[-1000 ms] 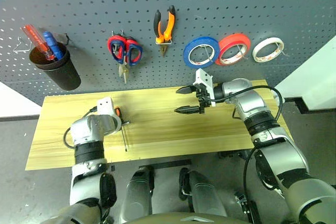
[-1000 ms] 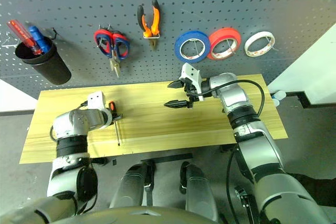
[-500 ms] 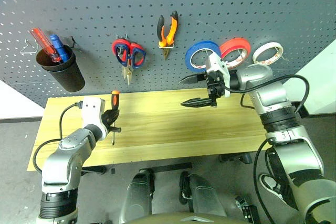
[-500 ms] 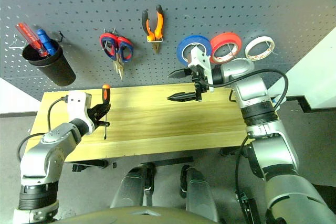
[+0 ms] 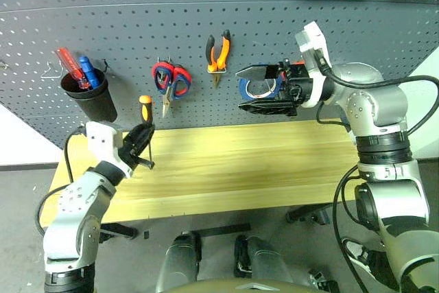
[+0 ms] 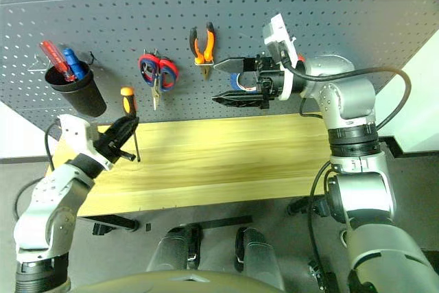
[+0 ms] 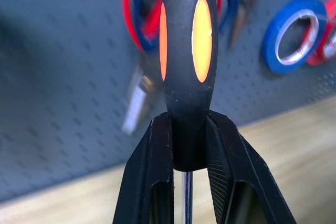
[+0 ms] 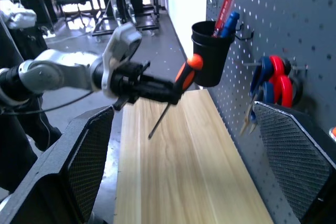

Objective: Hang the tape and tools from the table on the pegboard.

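My left gripper (image 5: 145, 136) is shut on the orange-and-black screwdriver (image 5: 145, 106) at the base of its handle. It holds the tool upright above the table's (image 5: 233, 169) left end, handle up, close to the pegboard (image 5: 137, 25). The left wrist view shows both fingers clamped on the handle (image 7: 186, 51). My right gripper (image 5: 240, 89) stands open and empty, pointing left in front of the blue roll (image 5: 259, 87). Orange-and-black pliers (image 5: 218, 49) hang on the pegboard. The tape is hidden behind my right arm.
A black cup (image 5: 88, 97) with a red and a blue tool hangs at the pegboard's left. Red-handled scissors (image 5: 170, 77) hang between the cup and the pliers. The right wrist view looks along the table (image 8: 184, 171) toward my left gripper (image 8: 157, 90).
The left gripper lifted the screwdriver off the table and turned it upright. The right gripper rose, still open, from above the table to the height of the blue roll. The camera tilted up.
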Tool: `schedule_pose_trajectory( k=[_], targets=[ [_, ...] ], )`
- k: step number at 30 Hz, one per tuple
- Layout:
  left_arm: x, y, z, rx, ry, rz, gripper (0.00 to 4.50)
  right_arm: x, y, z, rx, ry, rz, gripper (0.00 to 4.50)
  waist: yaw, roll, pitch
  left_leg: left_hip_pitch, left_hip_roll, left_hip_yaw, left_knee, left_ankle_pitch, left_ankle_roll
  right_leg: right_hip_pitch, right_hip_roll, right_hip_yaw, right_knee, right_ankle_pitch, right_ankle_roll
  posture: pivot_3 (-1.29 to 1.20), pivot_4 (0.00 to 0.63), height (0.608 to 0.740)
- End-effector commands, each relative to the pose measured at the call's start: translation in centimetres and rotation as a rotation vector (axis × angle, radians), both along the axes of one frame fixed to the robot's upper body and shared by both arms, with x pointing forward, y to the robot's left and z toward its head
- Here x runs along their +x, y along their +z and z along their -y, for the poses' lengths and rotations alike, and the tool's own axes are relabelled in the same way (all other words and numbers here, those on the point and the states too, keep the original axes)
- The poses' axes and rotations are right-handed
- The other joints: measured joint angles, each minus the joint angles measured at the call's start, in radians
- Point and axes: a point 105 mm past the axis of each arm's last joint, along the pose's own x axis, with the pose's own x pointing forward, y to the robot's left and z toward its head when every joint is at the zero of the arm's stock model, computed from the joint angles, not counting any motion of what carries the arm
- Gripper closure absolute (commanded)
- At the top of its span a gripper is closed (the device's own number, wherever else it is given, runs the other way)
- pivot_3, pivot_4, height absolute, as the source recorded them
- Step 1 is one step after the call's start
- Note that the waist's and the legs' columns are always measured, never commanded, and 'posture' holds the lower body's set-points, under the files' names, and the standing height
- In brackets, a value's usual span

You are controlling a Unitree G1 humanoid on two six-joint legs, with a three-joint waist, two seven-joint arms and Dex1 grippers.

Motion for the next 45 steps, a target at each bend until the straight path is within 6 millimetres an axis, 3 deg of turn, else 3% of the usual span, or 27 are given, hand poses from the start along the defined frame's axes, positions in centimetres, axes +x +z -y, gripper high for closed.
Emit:
schedule_pose_trajectory(
  k=[1, 8, 13, 21, 29, 39, 45],
  targets=[
    [-0.4, 5.1, 0.4, -0.011, -0.061, 0.153, 4.02, -0.5, 2.4, 0.4, 0.042, -0.001, 0.069, 0.00, 0.005, 0.000, -0.003, 0.000, 0.000, 0.000, 0.000, 0.000, 0.001, 0.000, 0.000, 0.000, 0.000, 0.000, 0.000, 0.23, 0.043, 0.740],
    [0.5, 12.8, -0.6, -0.010, -0.006, 0.364, 4.02, -0.3, 2.9, 0.1, 0.067, -0.004, 0.083, 0.00, 0.023, -0.001, -0.011, 0.000, -0.001, 0.001, 0.001, 0.002, 0.002, 0.001, 0.001, 0.000, 0.000, 0.003, 0.002, 0.25, 0.035, 0.740],
    [1.0, 15.8, -0.9, 0.017, 0.029, 0.475, 4.02, -0.2, 3.2, -0.1, 0.079, 0.001, 0.084, 0.00, 0.025, -0.001, -0.022, 0.000, -0.001, 0.001, 0.002, 0.002, 0.002, 0.002, 0.001, 0.000, 0.000, 0.003, 0.002, 0.26, 0.031, 0.740],
    [2.5, 16.0, -4.7, -0.020, 0.198, 0.514, 4.02, 0.3, 4.8, 0.1, 0.138, -0.005, 0.069, 0.00, 0.027, -0.001, -0.028, 0.002, 0.001, 0.003, 0.002, 0.004, 0.001, 0.002, 0.005, 0.002, 0.002, 0.005, 0.000, 0.26, 0.030, 0.740],
    [3.0, 16.5, -5.6, -0.027, 0.231, 0.572, 4.02, 0.1, 5.1, -0.1, 0.137, 0.007, 0.078, 0.00, 0.046, -0.001, -0.031, 0.002, 0.001, 0.004, 0.003, 0.004, 0.001, 0.002, 0.005, 0.003, 0.002, 0.006, -0.001, 0.26, 0.041, 0.740],
    [4.6, 14.4, -9.0, -0.081, 0.363, 0.530, 4.02, 0.1, 4.5, -0.3, 0.118, 0.006, 0.074, 0.00, 0.048, -0.001, -0.032, 0.002, 0.002, 0.004, 0.004, 0.004, 0.001, 0.002, 0.005, 0.003, 0.003, 0.007, -0.001, 0.26, 0.049, 0.740],
    [5.5, 13.0, -9.2, -0.068, 0.363, 0.498, 4.02, 0.2, 4.3, -0.4, 0.115, 0.005, 0.074, 0.00, 0.048, -0.001, -0.032, 0.002, 0.002, 0.004, 0.005, 0.005, 0.001, 0.002, 0.005, 0.003, 0.004, 0.008, -0.001, 0.26, 0.052, 0.740]
  ],
)
